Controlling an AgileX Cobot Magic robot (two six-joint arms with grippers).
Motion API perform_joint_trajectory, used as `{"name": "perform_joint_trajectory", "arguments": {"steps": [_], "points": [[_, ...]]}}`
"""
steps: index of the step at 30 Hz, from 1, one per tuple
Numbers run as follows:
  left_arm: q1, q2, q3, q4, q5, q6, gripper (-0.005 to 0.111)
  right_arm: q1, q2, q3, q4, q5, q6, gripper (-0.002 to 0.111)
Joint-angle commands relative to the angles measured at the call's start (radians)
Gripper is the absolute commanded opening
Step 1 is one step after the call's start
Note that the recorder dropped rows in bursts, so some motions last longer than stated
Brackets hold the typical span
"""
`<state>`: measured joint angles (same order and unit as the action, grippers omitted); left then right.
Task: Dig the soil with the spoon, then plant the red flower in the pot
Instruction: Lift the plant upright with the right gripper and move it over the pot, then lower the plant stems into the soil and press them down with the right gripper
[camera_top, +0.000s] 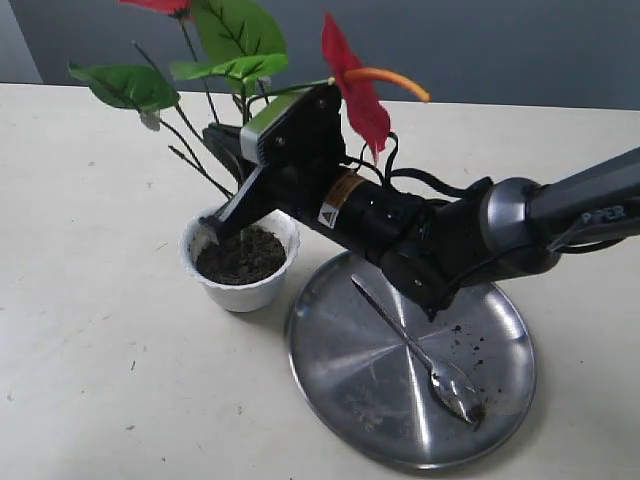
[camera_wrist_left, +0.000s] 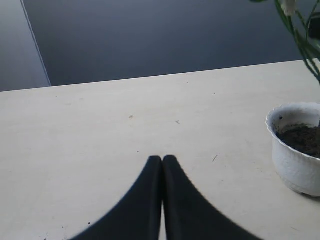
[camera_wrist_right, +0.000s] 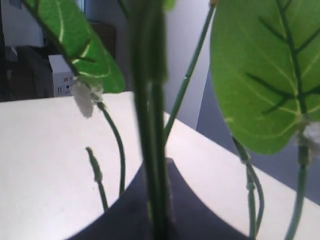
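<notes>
The white scalloped pot (camera_top: 242, 287) holds dark soil (camera_top: 240, 256). My right gripper (camera_top: 215, 228) reaches across to the pot's rim and is shut on the red flower's green stems (camera_wrist_right: 152, 150). The red flower (camera_top: 355, 88) rises above the arm, with broad green leaves (camera_top: 235, 30) spread over it. The silver spoon (camera_top: 420, 355) lies on the steel plate with soil crumbs at its bowl. My left gripper (camera_wrist_left: 162, 159) is shut with nothing in it, hovering over bare table. The pot (camera_wrist_left: 296, 150) shows at the edge of the left wrist view.
A large round steel plate (camera_top: 350, 380) sits right of the pot, with loose soil crumbs (camera_top: 470, 345) scattered on it. The right arm (camera_top: 480, 235) stretches over the plate. Cream tabletop (camera_top: 100, 350) surrounds everything.
</notes>
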<state>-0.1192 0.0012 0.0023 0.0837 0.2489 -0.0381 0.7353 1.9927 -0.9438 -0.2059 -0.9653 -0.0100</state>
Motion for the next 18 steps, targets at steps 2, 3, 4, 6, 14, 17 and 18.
{"name": "perform_joint_trajectory", "arguments": {"steps": [2,3,4,6,14,17,18], "points": [[-0.005,-0.001,-0.002,0.000,-0.009,-0.004,0.001,0.004,0.082,0.000,-0.070,-0.001,-0.015,-0.001],[-0.005,-0.001,-0.002,0.000,-0.009,-0.004,0.001,0.005,0.085,0.000,-0.088,0.016,-0.013,-0.001],[-0.005,-0.001,-0.002,0.000,-0.009,-0.004,0.001,0.005,0.085,0.000,-0.100,0.028,-0.011,-0.001],[-0.005,-0.001,-0.002,0.000,-0.009,-0.004,0.001,0.005,0.085,0.000,-0.106,0.060,0.010,-0.001],[-0.005,-0.001,-0.002,0.000,-0.009,-0.004,0.001,0.005,0.067,0.000,-0.147,0.115,0.010,-0.001],[-0.005,-0.001,-0.002,0.000,-0.009,-0.004,0.001,0.005,0.067,0.000,-0.191,0.134,0.075,-0.001],[-0.005,-0.001,-0.002,0.000,-0.009,-0.004,0.001,0.005,0.067,0.000,-0.218,0.160,0.084,-0.001]]}}
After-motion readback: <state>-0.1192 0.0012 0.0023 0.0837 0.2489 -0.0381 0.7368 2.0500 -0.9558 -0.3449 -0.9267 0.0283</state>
